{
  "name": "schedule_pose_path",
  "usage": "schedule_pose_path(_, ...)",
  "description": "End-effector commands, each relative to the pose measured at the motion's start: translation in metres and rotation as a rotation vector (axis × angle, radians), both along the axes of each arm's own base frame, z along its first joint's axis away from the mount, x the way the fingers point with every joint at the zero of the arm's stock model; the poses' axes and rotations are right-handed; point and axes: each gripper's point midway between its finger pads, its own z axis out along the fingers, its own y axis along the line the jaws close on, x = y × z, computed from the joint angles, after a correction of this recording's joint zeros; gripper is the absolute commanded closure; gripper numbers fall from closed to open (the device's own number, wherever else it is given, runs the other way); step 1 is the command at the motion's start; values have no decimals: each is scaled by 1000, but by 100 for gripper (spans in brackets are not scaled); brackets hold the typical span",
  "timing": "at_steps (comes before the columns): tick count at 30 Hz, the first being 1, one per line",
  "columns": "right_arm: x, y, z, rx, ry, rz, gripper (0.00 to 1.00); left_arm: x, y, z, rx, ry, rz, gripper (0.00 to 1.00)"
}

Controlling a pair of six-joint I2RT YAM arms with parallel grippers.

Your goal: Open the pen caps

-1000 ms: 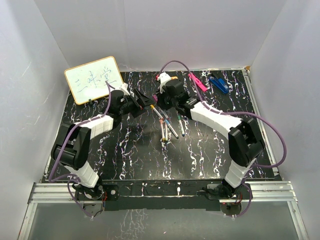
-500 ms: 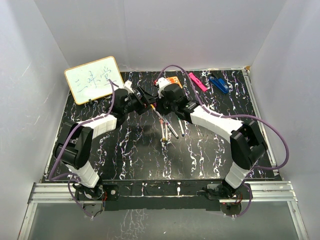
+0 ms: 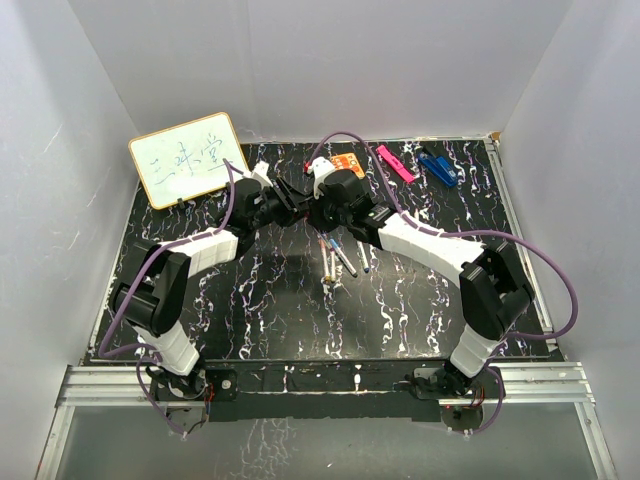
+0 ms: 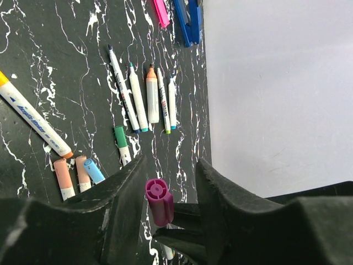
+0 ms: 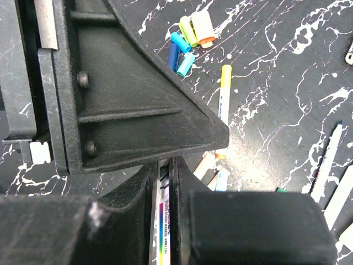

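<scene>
A white-barrelled pen (image 5: 164, 221) stands between the fingers of my right gripper (image 5: 164, 165), which is shut on it. Its magenta pen cap (image 4: 157, 201) points up between the jaws of my left gripper (image 4: 170, 165). The left jaw touches the cap and a gap shows on the right side, so this gripper is open around it. In the top view the two grippers meet above the table's back middle, left gripper (image 3: 290, 195) against right gripper (image 3: 318, 205). Several uncapped pens (image 4: 146, 99) lie in a row on the table. Loose caps (image 5: 187, 38) lie in a small heap.
A whiteboard (image 3: 187, 158) leans at the back left. An orange card (image 3: 347, 163), a pink clip (image 3: 395, 163) and a blue clip (image 3: 437, 167) lie along the back edge. An orange-tipped pen (image 4: 33, 118) and a green-capped pen (image 4: 122, 142) lie apart. White walls enclose the table.
My left gripper has moved right to meet the right gripper, and its jaws have narrowed around the magenta cap. The right gripper has shifted slightly toward the front with the pen.
</scene>
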Motion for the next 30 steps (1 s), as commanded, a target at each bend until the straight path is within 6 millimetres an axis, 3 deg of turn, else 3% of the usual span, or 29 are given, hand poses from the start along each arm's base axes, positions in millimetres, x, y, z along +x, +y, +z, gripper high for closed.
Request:
schedule_pose_path(1,9,4,33,59,-77,-25,100,3,-4,20,-25,-60,-9,65)
schedule_pose_path(13,13,4,38,59,-89,-41,100,1,-7,18,-39,-55,-28,100)
schedule_pose_path(16,11,4,38,58,-84,-32,67,1,-7,18,-40,-54,-28,100)
schedule_pose_path(19,9,2,32,42,-69,-32,47,2,-7,19,-36,-54,-23,100)
schedule_pose_path(24,4,-3,23,26,-50,-35,46,2,-7,22,-38,-58,-27,100)
schedule_pose_path(30,5,-2,16,19,-39,-35,61,3,-9,27,-46,-70,-33,100)
